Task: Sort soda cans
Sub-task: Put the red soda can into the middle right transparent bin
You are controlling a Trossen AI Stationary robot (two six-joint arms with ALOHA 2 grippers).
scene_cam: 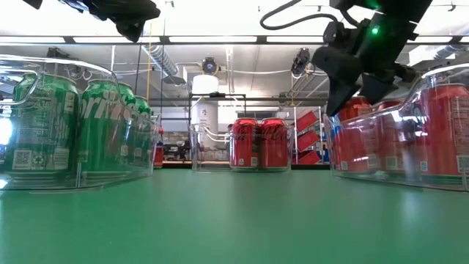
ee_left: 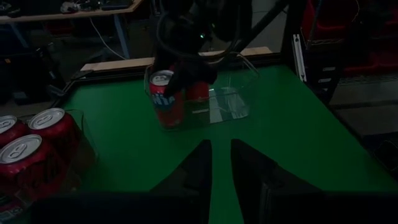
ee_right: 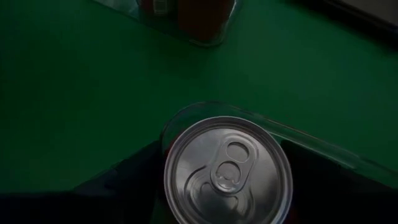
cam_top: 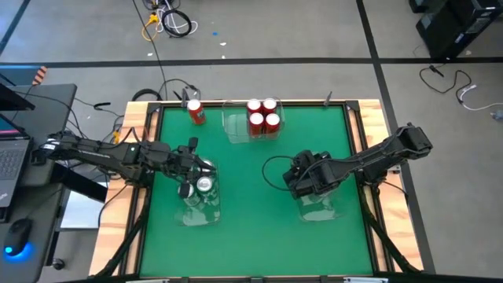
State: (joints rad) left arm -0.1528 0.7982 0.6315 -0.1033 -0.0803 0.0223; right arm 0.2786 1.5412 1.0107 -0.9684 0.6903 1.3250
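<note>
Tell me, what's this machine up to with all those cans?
It is sorting soda cans by colour into clear trays. The right gripper is over the right tray, which holds red cans, with a red can right below it. The left gripper hangs slightly open above the left tray of green cans. Four red cans sit in a tray at the back, and one more stands alone.

Overhead camera looks straight down on the green table (cam_top: 251, 228); a table-level camera faces across it; wrist cameras sit close. Overhead and level views share the middle tray (cam_top: 236, 126).
</note>
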